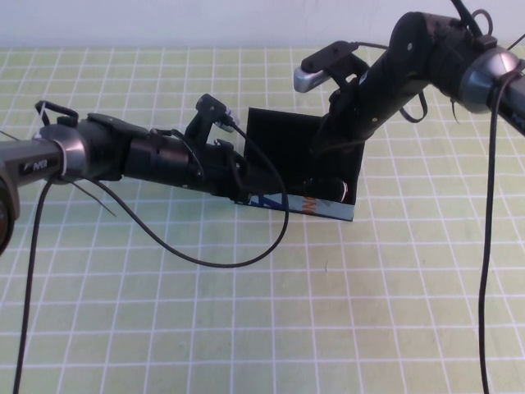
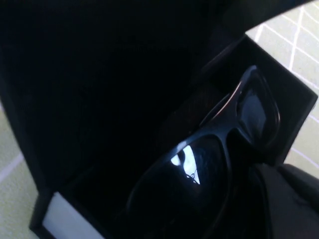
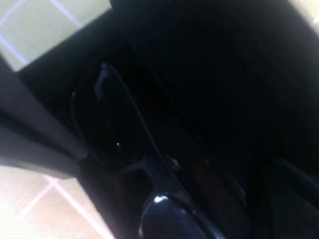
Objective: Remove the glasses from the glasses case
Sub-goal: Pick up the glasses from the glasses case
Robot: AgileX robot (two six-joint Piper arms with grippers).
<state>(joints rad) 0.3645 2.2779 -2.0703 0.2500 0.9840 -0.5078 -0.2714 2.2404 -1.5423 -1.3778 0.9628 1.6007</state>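
- Glasses case [image 1: 283, 135] sitting open at centre of the high view on the green-gridded table [image 1: 262, 312], flap lid raised behind, white printed strip along the front edge.
- Glasses [image 2: 214, 164] lying inside the case, black frame and dark lenses filling the lower right of the left wrist view; one lens catching a small white glint.
- Same glasses dim in the right wrist view, only a frame edge and a shiny lens near the bottom centre readable.
- Left gripper [image 1: 234, 176] reaching in from the left of the high view to the case's left front corner; tips lost against the black case, so cannot tell whether the jaws stand open or closed.
- Right gripper [image 1: 323, 146] coming down from the upper right into the case's right end; jaws apart, buried in the dark interior, and whether they pinch the glasses cannot be made out.
- Cables looping across the table below the left arm.
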